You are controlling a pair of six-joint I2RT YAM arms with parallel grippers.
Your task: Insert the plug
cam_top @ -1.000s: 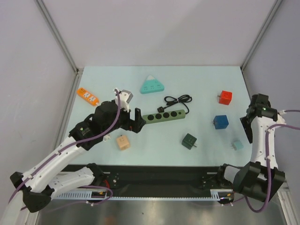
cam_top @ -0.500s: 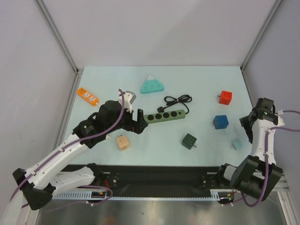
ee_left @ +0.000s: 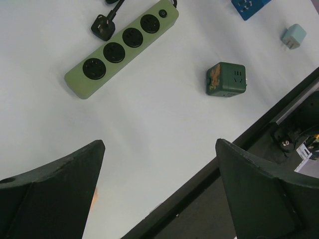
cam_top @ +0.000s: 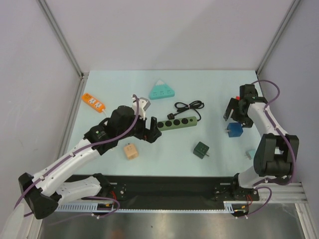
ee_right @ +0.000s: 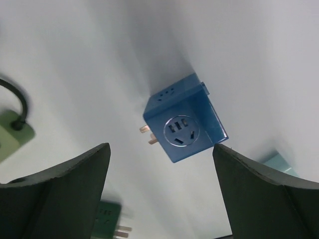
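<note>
A green power strip lies mid-table, its black plug on the table just behind its middle sockets. The cable is coiled behind it. My left gripper hovers open just left of the strip's end, with nothing between its fingers. My right gripper is open above a blue cube adapter, whose prongs point left. It touches nothing.
A dark green cube adapter sits near the front. A pale adapter lies at the right, a peach cube at front left. An orange strip, a teal triangular socket and a red cube lie at the back.
The right arm has swung from the table's right edge inward to above the blue cube, and its jaws have widened. The left gripper has drifted slightly right, toward the strip.
</note>
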